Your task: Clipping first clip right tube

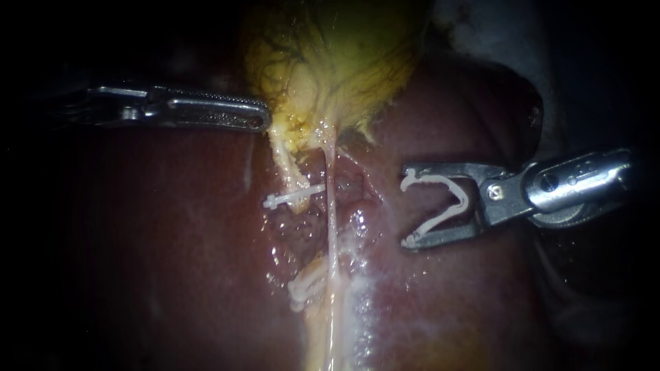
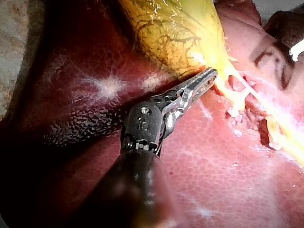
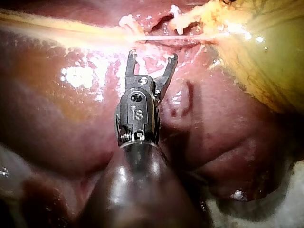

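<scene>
Right instrument [image 3: 152,56], a dark shaft with a grey metal head, spreads its jaws wide over the glistening dark red liver [image 3: 57,118], apparently with a white plastic clip [image 3: 133,53] seated between them. Just ahead, a pale stretched tube [image 3: 95,39] runs across to the yellow veined gallbladder [image 3: 266,52].

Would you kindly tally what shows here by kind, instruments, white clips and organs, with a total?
Instruments: 2, the left instrument and the right instrument
Clips: 4, the upper clip, the two lower clips and the loaded clip in the right instrument's jaws
Organs: 2, the gallbladder and the liver
Total: 8
</scene>
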You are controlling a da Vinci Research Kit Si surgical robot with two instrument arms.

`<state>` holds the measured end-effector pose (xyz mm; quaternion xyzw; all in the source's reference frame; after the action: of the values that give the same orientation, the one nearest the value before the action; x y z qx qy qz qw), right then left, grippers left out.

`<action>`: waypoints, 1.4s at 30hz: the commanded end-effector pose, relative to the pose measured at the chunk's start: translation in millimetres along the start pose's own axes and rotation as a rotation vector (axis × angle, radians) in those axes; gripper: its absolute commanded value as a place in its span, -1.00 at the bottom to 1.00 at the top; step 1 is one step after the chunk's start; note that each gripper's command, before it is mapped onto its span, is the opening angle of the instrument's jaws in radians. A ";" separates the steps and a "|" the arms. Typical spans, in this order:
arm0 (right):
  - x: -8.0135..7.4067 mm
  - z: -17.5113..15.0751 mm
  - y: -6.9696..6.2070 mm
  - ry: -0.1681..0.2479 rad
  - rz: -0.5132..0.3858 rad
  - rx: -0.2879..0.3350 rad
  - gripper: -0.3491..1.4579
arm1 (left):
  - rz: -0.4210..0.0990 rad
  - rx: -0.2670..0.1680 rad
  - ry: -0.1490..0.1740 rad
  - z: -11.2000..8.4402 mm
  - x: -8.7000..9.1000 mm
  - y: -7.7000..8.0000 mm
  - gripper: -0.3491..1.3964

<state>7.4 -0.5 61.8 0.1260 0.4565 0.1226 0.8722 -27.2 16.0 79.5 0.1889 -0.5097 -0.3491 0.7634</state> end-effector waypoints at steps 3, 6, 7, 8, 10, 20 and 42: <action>0.0 0.0 0.0 0.000 0.000 0.000 0.05 | -0.002 0.005 0.001 -0.6 -0.4 0.1 -1.00; 0.0 0.0 -0.1 0.000 0.000 0.000 0.05 | -0.007 0.009 0.003 -2.0 -1.3 0.2 -1.00; 0.0 0.0 -0.1 0.000 0.000 0.000 0.05 | -0.009 0.004 0.003 -2.5 -1.7 0.2 -1.00; 0.0 0.0 -0.1 0.000 0.000 0.000 0.05 | -0.012 -0.001 0.002 -3.3 -2.2 0.1 -1.00; 0.0 0.0 -0.2 0.001 0.000 0.003 0.05 | -0.017 -0.011 -0.002 -4.5 -3.1 0.1 -1.00; 0.1 0.1 -0.2 0.001 0.000 0.005 0.05 | -0.018 -0.033 -0.032 -7.8 -5.6 -0.3 -1.00; -1.8 7.8 -0.3 0.076 0.302 0.338 -0.01 | -0.017 -0.035 -0.033 -7.6 -5.4 -0.4 -1.00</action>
<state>13.1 -2.3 67.9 0.3372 0.4799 0.1809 0.7894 -21.7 19.1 72.6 0.1738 -0.5143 -0.3677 0.7550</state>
